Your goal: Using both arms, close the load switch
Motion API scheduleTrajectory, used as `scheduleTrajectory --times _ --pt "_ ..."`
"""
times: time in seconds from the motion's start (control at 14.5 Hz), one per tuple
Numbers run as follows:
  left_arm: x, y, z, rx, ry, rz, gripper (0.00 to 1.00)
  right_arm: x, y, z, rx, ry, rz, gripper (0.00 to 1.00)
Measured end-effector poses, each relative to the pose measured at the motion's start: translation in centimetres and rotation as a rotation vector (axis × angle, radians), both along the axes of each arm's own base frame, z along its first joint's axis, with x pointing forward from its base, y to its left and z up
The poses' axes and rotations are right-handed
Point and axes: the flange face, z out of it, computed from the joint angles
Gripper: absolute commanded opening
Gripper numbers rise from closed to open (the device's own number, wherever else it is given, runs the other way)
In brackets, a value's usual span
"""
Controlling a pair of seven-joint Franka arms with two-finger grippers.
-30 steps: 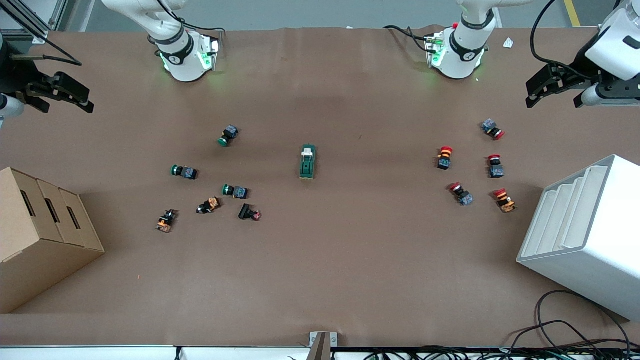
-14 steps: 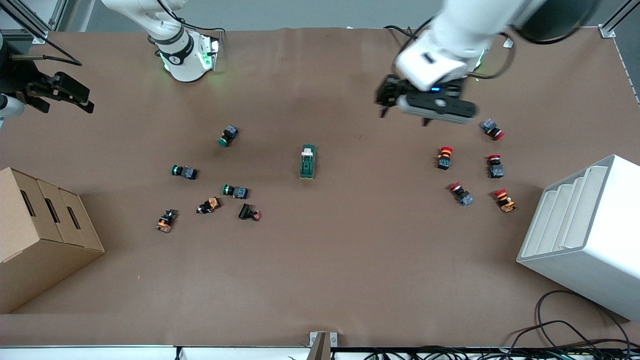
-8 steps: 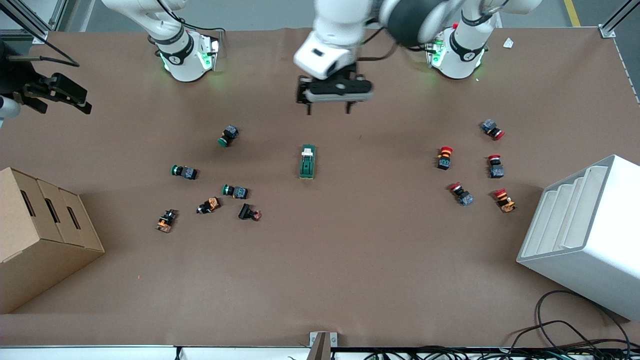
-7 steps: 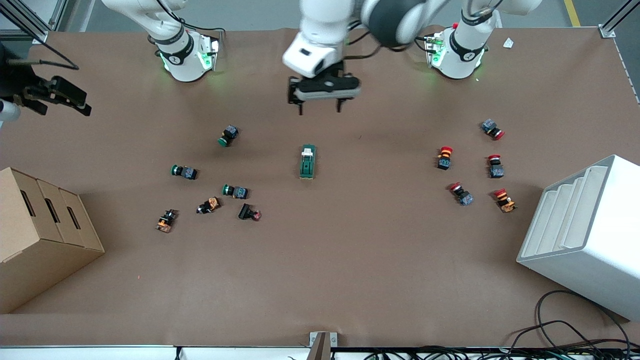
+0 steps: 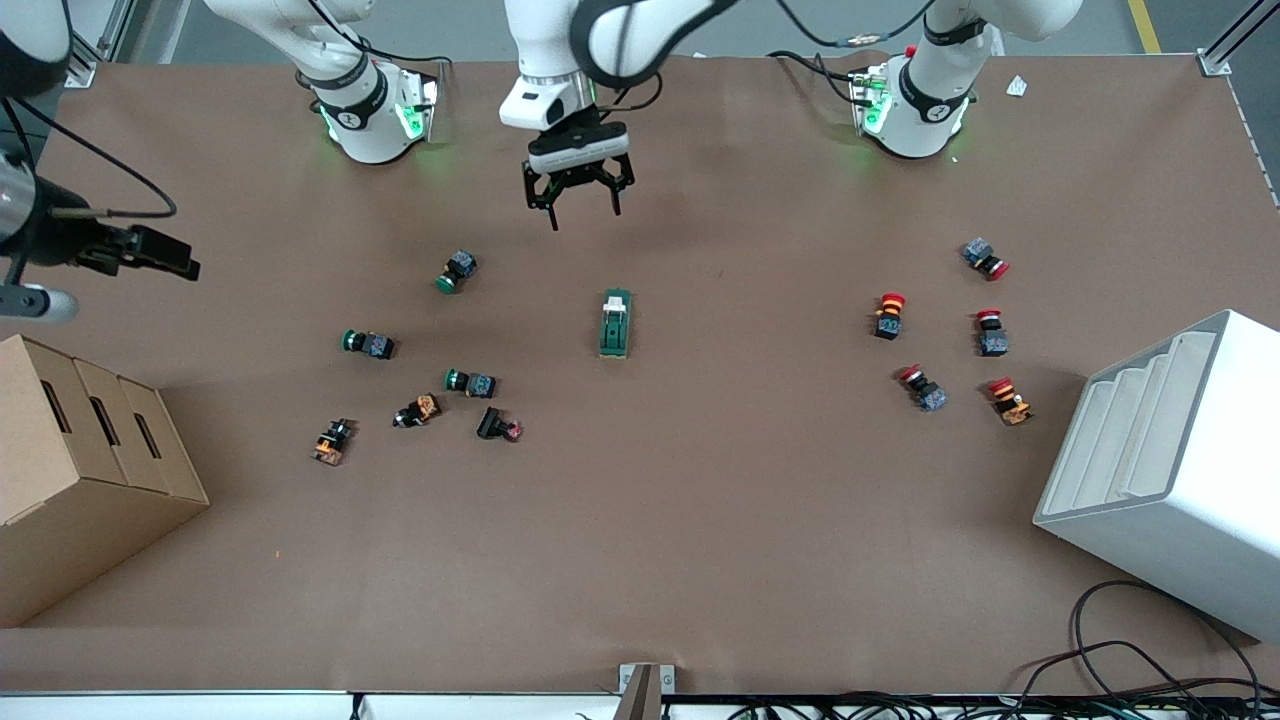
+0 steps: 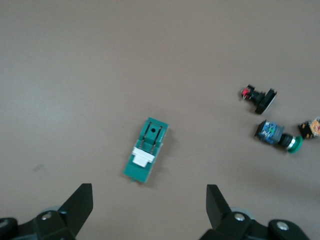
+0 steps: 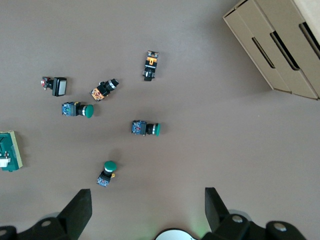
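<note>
The load switch point(image 5: 615, 323), a dark green block with a white lever point(image 5: 616, 300) at the end toward the arms' bases, lies flat mid-table. My left gripper point(image 5: 585, 212) hangs open and empty over the table between the two bases, a little off the switch toward the right arm's end. In the left wrist view the switch point(image 6: 146, 156) lies just ahead of the open left gripper point(image 6: 149, 205). My right gripper point(image 5: 185, 266) is held high at the right arm's end of the table, and the right wrist view shows it open point(image 7: 147, 210) and empty. The switch's edge point(image 7: 10, 150) shows there too.
Several green-capped push buttons point(image 5: 455, 272) lie toward the right arm's end, several red-capped ones point(image 5: 888, 315) toward the left arm's end. A cardboard box point(image 5: 80, 470) stands at the right arm's end, a white rack point(image 5: 1170, 470) at the left arm's end. Cables lie at the near edge.
My left arm has swung from the left arm's end of the table to over the middle by the switch. My right gripper has shifted slightly. The switch has not moved.
</note>
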Motion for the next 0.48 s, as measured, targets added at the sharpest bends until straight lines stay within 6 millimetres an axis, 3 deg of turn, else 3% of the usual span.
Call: scheduleTrajectory --times 0.21,0.48 --pt "-3.7 -0.6 -6.7 -0.019 -0.199 -0.01 1.0 0.4 0.6 -0.6 -0.004 0.008 -0.033 1.0" --pt "-5.5 0.8 -14.3 0.047 -0.334 -0.132 0.99 1.0 3.4 -2.3 -0.002 0.04 -0.103 1.0"
